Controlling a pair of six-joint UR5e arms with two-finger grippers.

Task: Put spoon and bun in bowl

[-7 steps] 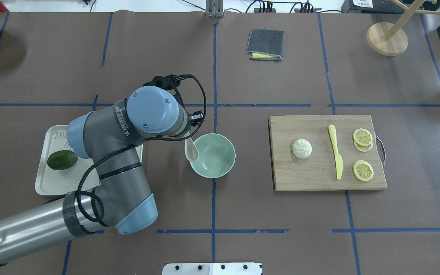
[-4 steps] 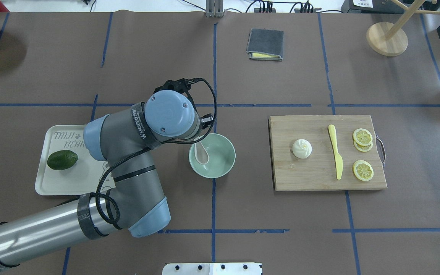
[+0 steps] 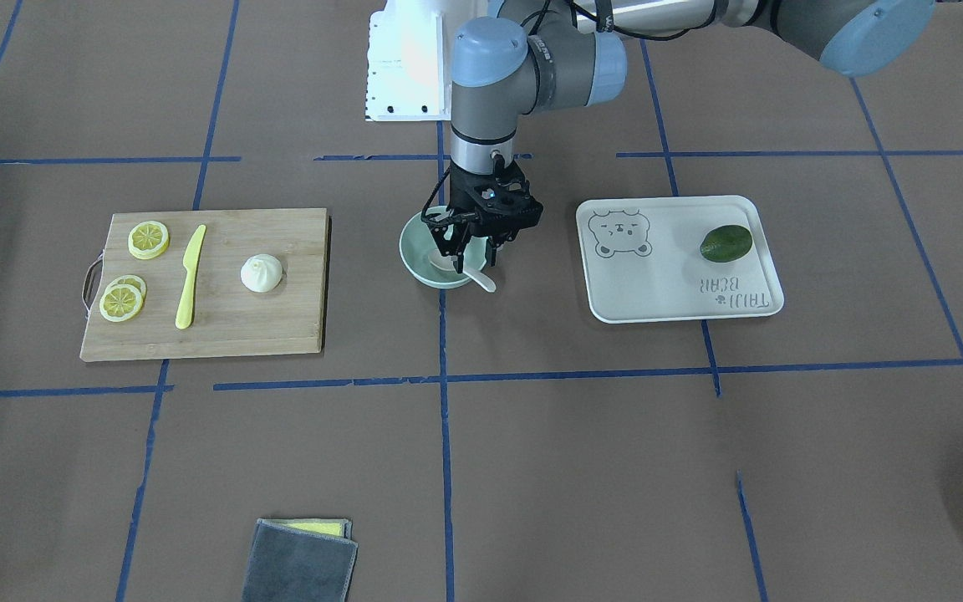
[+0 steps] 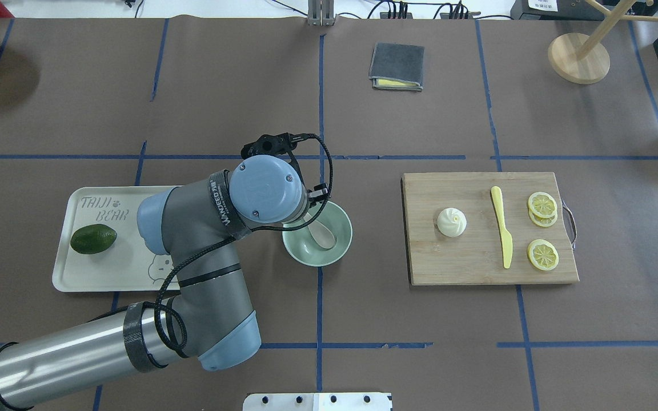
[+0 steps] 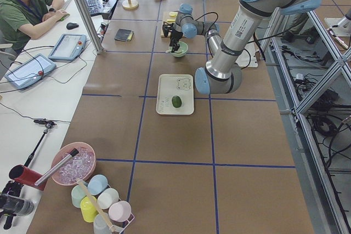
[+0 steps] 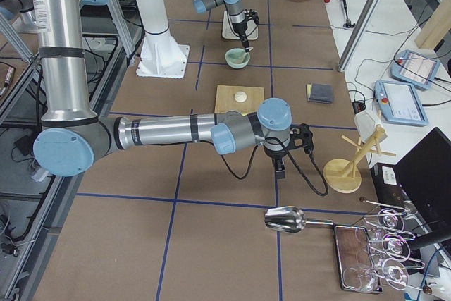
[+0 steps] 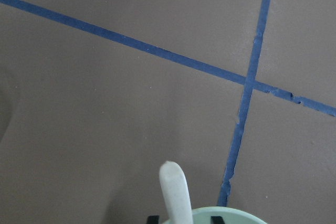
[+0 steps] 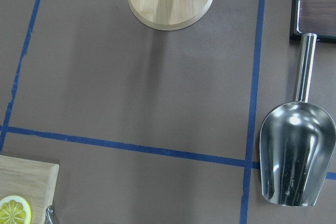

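Overhead view, centre frame: the bowl [image 4: 337, 251] sits on the brown table cover over a blue tape line. The spoon [image 4: 322, 235] lies inside it, scoop down in the hollow. In the front-facing view I see its handle leaning out over the rim, toward the bottom of the frame.

The left gripper [image 3: 471, 251] hangs directly over the bowl, pointing down. Its fingers stand apart on either side of the handle. In the left wrist view there is a gap beside the handle, so I log it as not clamped. In the overhead view the left wrist joint hides the gripper and the bowl's upper-left rim.

The bun [image 4: 451, 222] is right of centre, on the left part of a wooden cutting board [image 4: 466, 262], well apart from the bowl. A yellow knife [image 4: 502, 228] lies further right on the same board, then lemon slices [image 4: 542, 254] by the handle end.

Left of centre, a white tray [image 4: 95, 274] holds an avocado [image 4: 93, 238]; the arm covers the tray's right side. A folded grey cloth [image 4: 397, 65] lies at upper centre.

The right gripper [image 6: 280, 168] hovers well above bare table near a wooden stand base [image 8: 170, 1] and a metal scoop [image 8: 296, 156]. I cannot tell how its fingers stand.
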